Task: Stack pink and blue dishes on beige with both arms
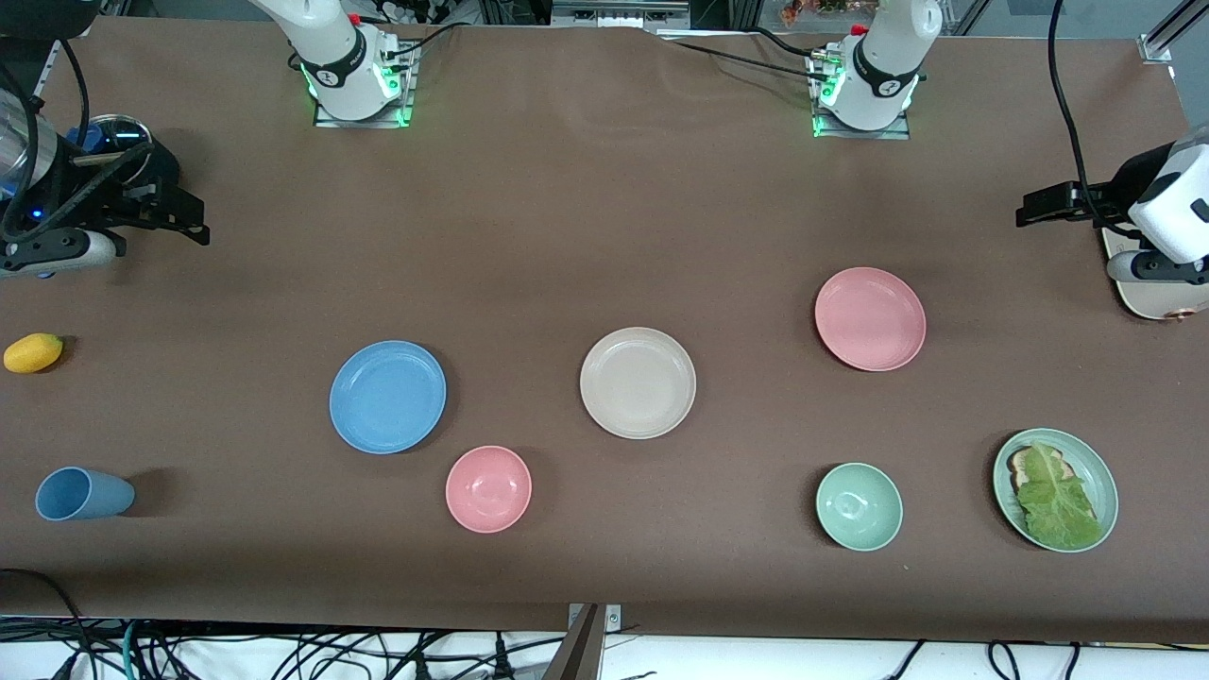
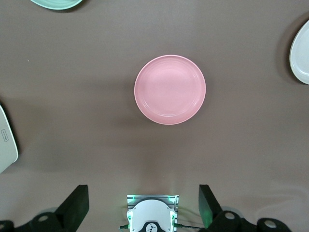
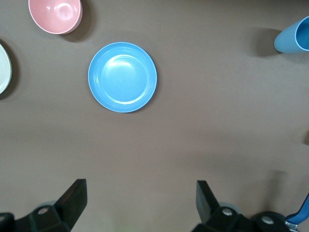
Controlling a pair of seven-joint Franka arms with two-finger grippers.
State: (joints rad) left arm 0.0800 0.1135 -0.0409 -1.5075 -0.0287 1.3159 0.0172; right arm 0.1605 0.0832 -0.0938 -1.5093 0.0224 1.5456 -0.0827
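Three equal flat plates lie apart on the brown table. The cream-beige plate [image 1: 638,382] is in the middle. Toward the right arm's end lies the sky-blue plate [image 1: 387,397] [image 3: 122,77], and toward the left arm's end the salmon-pink plate [image 1: 870,318] [image 2: 170,89]. My left gripper [image 1: 1028,208] [image 2: 143,205] hangs open and empty, high over the table's left-arm end. At the right-arm end, my right gripper [image 1: 196,227] [image 3: 140,200] is also raised, open and empty. Neither touches a plate.
A small pink bowl [image 1: 488,488] and a mint-green bowl [image 1: 859,506] sit nearer the front camera. A green plate [image 1: 1086,461] holds bread and lettuce. A blue cup [image 1: 83,494] lies on its side. A yellow fruit [image 1: 33,352] and a white board [image 1: 1148,302] lie at the table's ends.
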